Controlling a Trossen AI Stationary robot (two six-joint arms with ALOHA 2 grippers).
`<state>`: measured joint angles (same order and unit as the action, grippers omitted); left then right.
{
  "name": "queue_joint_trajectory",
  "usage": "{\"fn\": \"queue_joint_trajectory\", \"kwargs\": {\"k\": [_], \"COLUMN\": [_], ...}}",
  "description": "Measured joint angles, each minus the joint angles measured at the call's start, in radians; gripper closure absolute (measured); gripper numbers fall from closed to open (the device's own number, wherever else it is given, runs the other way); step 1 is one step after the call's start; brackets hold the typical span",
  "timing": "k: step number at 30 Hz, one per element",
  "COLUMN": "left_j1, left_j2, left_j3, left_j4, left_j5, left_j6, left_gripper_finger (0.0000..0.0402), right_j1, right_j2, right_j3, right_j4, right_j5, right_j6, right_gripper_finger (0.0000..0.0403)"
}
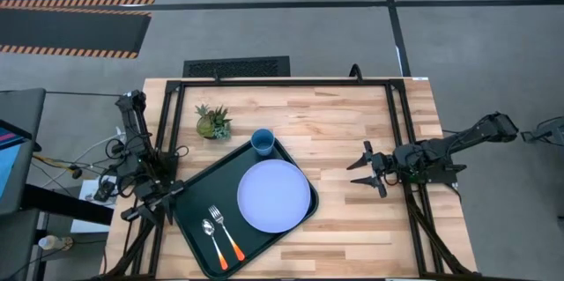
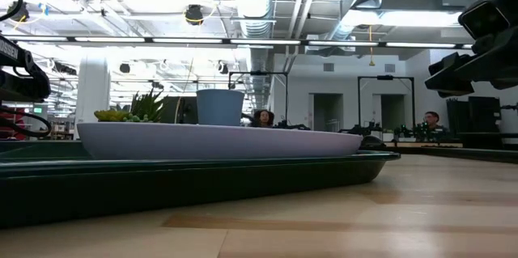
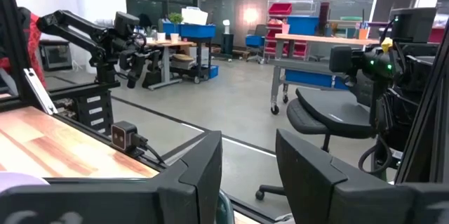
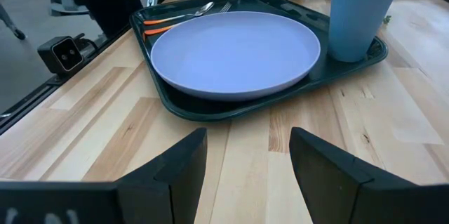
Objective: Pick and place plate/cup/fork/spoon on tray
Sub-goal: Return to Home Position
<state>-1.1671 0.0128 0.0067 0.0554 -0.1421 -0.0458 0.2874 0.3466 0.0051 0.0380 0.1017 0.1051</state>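
The dark green tray (image 1: pixel 189 195) lies on the table's left half. On it rest the lavender-blue plate (image 1: pixel 273 195), the blue cup (image 1: pixel 263 142) upright at its far corner, and the orange-handled fork (image 1: pixel 226 232) and spoon (image 1: pixel 214 245) side by side near its near end. All show in the right wrist view: plate (image 4: pixel 235 52), cup (image 4: pixel 363 15), tray (image 4: pixel 210 108). My left gripper (image 1: pixel 152 204) is open at the table's left edge, beside the tray. My right gripper (image 1: pixel 366 172) is open above the table's right half, pointing toward the tray.
A small green potted plant (image 1: pixel 213 122) stands on the table beyond the tray's far corner. Black frame rails (image 1: pixel 401 131) run along the table's sides. Bare wood (image 1: pixel 344 131) lies between the tray and my right gripper.
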Motion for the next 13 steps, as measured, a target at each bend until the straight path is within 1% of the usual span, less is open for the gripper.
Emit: {"fn": "queue_joint_trajectory", "kwargs": {"k": [13], "left_j1": [0.000], "left_j2": [0.000], "left_j3": [0.000], "left_j4": [0.000], "left_j5": [0.000], "left_j6": [0.000], "left_gripper_finger": [0.0278], "right_j1": [0.000], "right_j2": [0.000], "right_j3": [0.000], "right_j4": [0.000], "right_j5": [0.000], "right_j6": [0.000], "right_gripper_finger": [0.0175]}}
